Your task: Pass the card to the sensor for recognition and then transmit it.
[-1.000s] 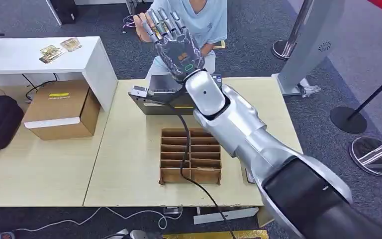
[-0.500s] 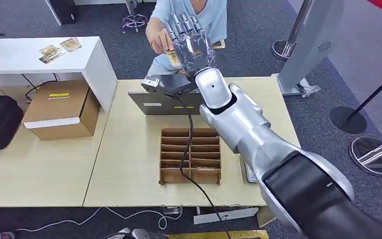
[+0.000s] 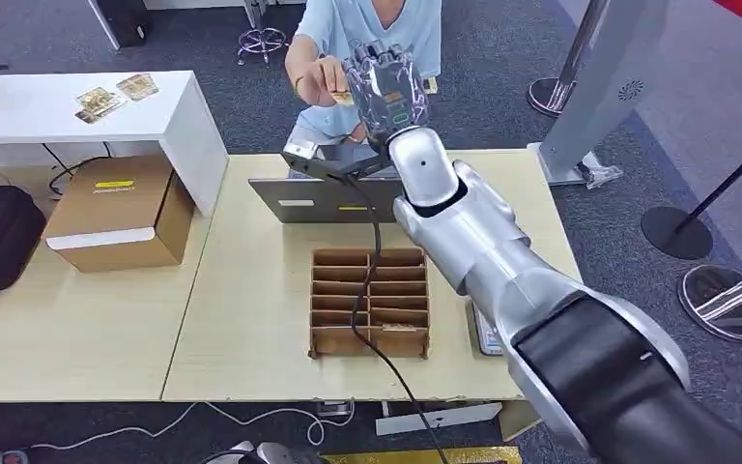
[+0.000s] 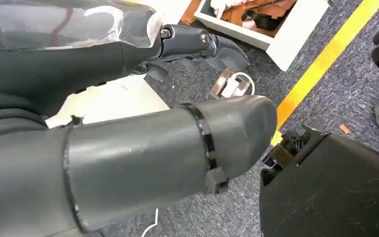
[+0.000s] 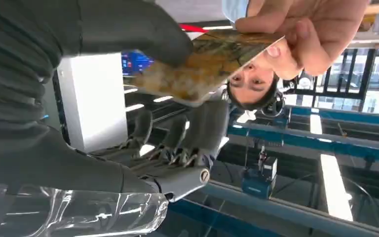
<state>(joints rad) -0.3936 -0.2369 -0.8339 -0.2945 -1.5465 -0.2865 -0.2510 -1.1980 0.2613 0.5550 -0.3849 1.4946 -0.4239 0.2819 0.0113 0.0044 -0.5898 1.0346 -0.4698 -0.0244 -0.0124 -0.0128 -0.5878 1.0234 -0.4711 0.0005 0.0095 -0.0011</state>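
Two hands on one card, raised beyond counter's far edge.
R hand pinches card w/ thumb; person's hand grips its other end. L hand: fingers' state can't tell.

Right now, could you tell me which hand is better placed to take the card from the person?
The right hand. It is raised beyond the table, its thumb on the card that the person's hand pinches. The left hand hangs low over the floor.
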